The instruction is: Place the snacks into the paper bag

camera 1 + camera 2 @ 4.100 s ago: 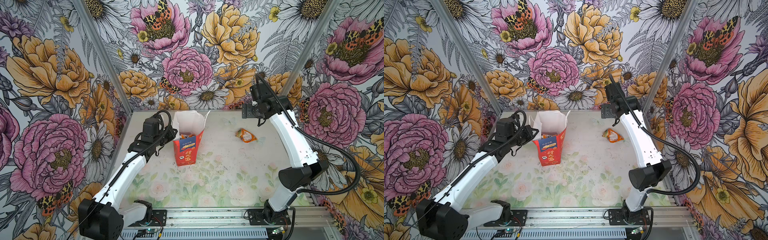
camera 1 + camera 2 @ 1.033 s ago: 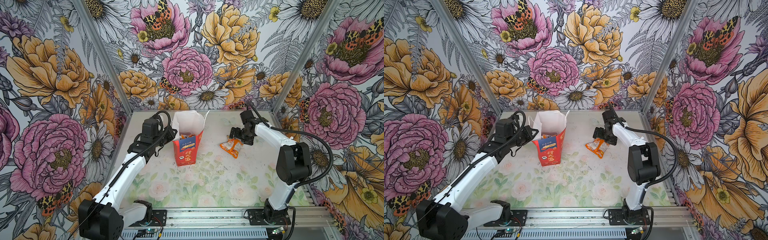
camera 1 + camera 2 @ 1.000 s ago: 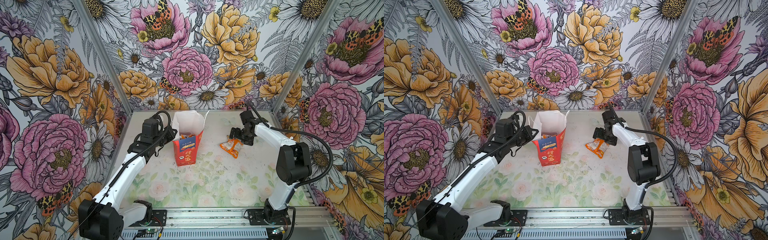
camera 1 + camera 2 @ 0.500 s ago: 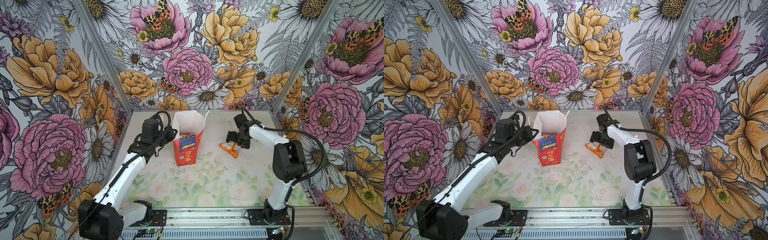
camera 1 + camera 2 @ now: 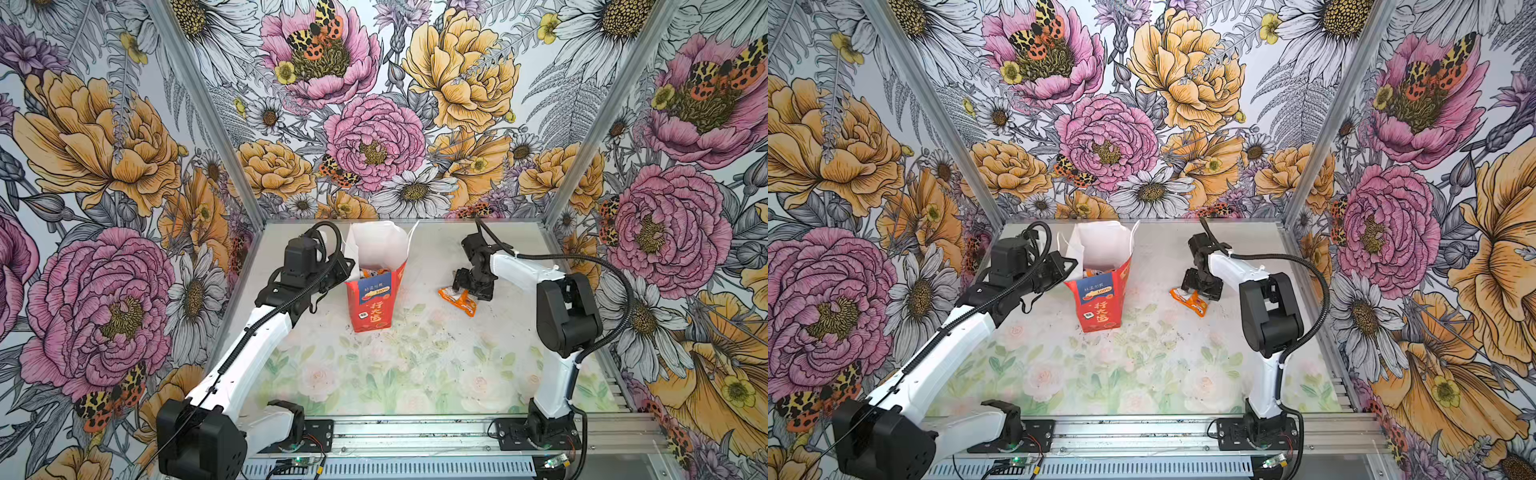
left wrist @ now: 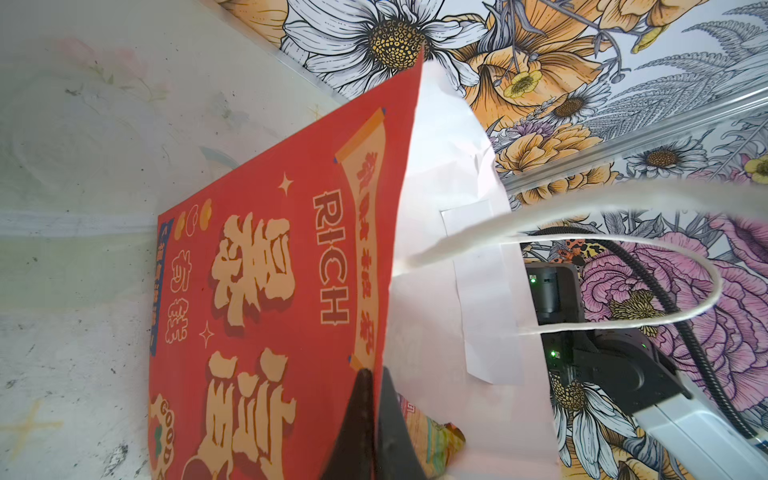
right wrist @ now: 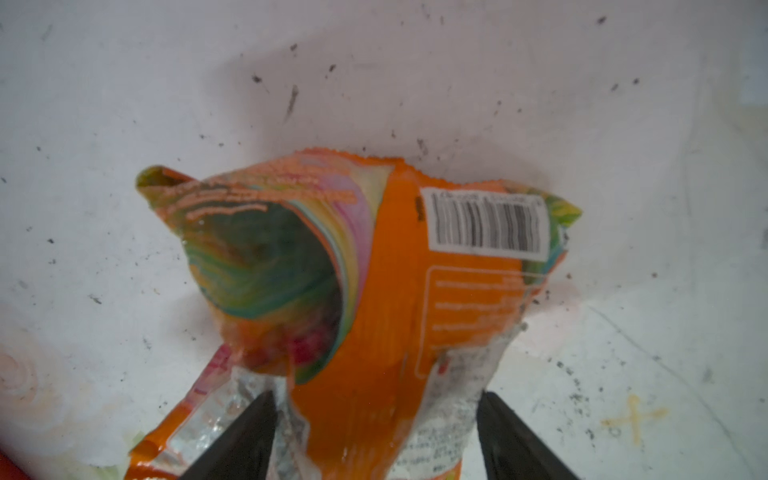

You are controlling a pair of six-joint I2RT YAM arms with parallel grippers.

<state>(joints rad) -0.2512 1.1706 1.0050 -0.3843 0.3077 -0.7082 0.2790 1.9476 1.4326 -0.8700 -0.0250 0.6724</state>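
Three walls of flower wallpaper [image 5: 374,137], pink and orange blooms with spotted butterflies, close in the cell, joined at the back corners by bare metal posts [image 5: 208,112]. The surface [image 5: 374,374] is white with a faint print of pale roses and green leaves. It is scuffed and peppered with dark specks, which are plainest in the right wrist view. A metal rail [image 5: 415,436] runs along its near edge and carries both arm bases.

The paper bag [image 5: 376,299] stands upright left of the middle, with its white inside open to the top views. At least one orange packet shows inside it [image 5: 372,272], low in its mouth. The left arm [image 5: 249,345] reaches to the bag from the left. In the left wrist view the left jaws are pressed together on the bag's top edge [image 6: 270,311], one on the red outside and one on the white inside.

One more orange packet [image 5: 457,297] lies on the surface, well to the right of the bag. The right arm [image 5: 523,270] bends down over it. The right jaws stand apart, one on each side of the packet's near end [image 7: 374,270]. Whether they press it I cannot tell.
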